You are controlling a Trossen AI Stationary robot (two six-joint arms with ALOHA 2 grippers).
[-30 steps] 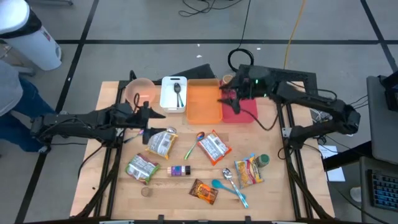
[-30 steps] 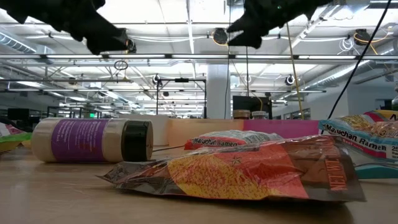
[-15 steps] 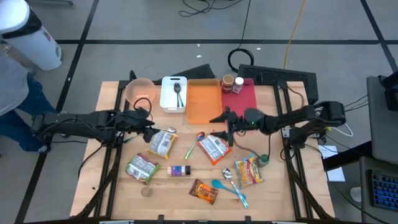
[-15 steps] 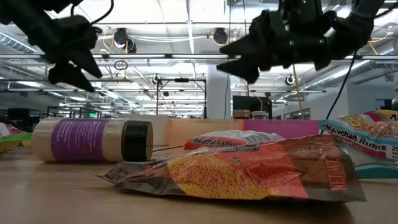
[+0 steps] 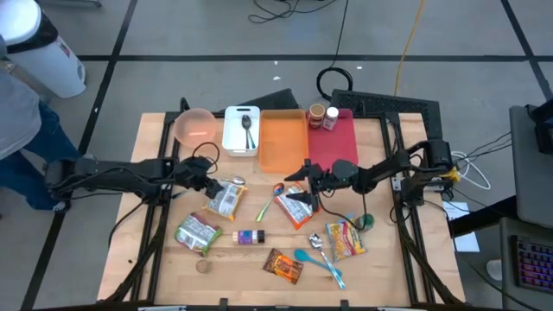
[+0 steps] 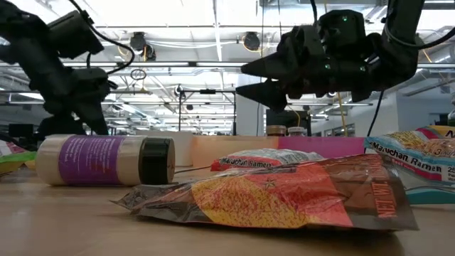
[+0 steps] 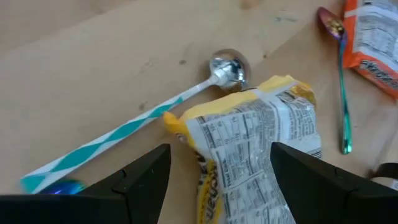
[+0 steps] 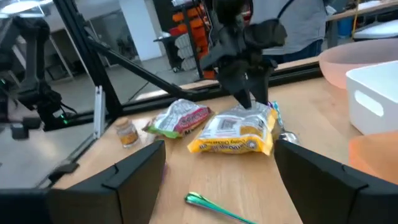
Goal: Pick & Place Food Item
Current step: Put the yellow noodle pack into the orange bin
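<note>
Meanwhile, at the wooden counter [image 5: 233, 259], both arms reach inward over scattered snack packets. The left tool [image 5: 210, 180], its fingers [image 7: 140, 177] spread wide and holding nothing, hangs low over a yellow-edged noodle packet [image 5: 226, 198]; the packet lies directly ahead of that tool, with a teal-striped spoon [image 7: 134, 124] touching its corner. The right tool [image 5: 298, 179], also wide and empty, hovers well above an orange ramen packet [image 5: 298, 206], with a slim green-handled spoon [image 5: 269, 202] just beside the packet. Behind the right tool sit an orange tray [image 5: 282, 140] and a red mat [image 5: 337, 147]; a purple-labelled bottle [image 6: 106, 161] lies on its side nearer the front edge.
</note>
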